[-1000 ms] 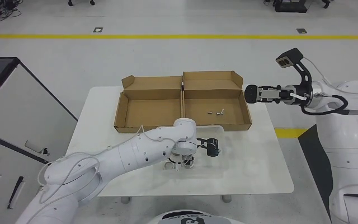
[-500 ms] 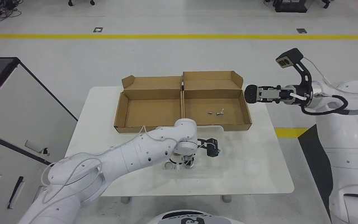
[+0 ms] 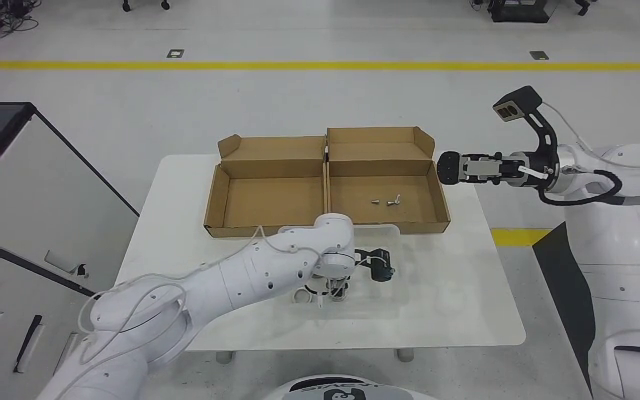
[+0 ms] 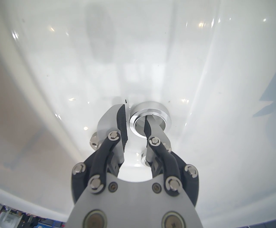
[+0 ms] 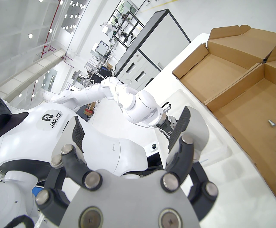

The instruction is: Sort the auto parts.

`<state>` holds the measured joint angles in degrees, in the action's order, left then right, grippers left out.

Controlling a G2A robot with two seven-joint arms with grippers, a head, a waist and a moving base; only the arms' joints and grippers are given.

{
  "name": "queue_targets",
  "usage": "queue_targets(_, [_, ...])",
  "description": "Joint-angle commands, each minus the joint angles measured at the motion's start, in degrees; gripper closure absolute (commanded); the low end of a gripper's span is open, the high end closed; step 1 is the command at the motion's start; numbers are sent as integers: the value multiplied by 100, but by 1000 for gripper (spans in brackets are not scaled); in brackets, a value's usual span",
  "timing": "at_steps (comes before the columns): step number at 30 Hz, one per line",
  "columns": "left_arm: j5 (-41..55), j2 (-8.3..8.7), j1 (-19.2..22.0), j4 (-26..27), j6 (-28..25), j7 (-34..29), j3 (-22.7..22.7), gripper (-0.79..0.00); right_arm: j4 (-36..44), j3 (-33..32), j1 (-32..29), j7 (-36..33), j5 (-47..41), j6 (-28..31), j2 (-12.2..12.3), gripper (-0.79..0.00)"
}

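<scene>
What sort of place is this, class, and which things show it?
Probably a robotics lab or factory hall: a yellow floor line, a white table with two cardboard boxes, and benches with equipment under rows of ceiling lights.

left arm [image 3: 240, 285] slid a little toward the robot's right - elbow and upper links moved most, wrist joint only a touch. left gripper [image 3: 326, 291] down in the white tray [image 3: 392, 236] nudged a hair that way.

Bright overhead light throws small glints across the glossy white tray [image 4: 194, 54].
</scene>
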<state>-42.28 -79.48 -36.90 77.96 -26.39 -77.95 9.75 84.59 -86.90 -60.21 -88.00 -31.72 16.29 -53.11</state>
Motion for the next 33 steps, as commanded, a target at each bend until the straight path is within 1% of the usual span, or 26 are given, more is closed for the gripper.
queue_targets(1, [-8,-14,-5,-21,4,-4,-1,-243,0,0,0,0,0,0,0,-785])
queue_targets(2, [-22,-21,-2,-32,8,-8,-1,-212,0,0,0,0,0,0,0,-785])
queue_targets(3, [-51,-28,4,-43,20,-20,-1,0,0,0,0,0,0,0,0,-785])
queue_targets(10, [34,-37,118,-65,28,-27,-1,0,0,0,0,0,0,0,0,-785])
queue_targets(15, [368,61,419,158,166,-165,-1,0,0,0,0,0,0,0,0,-785])
queue_targets(20, [757,282,825,603,408,-406,-1,0,0,0,0,0,0,0,0,-785])
queue_targets(26, [1247,626,1340,1200,505,-503,-1,0,0,0,0,0,0,0,0,-785])
queue_targets(30, [1441,830,1603,1478,544,-541,-1,0,0,0,0,0,0,0,0,-785])
queue_targets(33, [1551,946,1765,1607,533,-529,-1,0,0,0,0,0,0,0,0,-785])
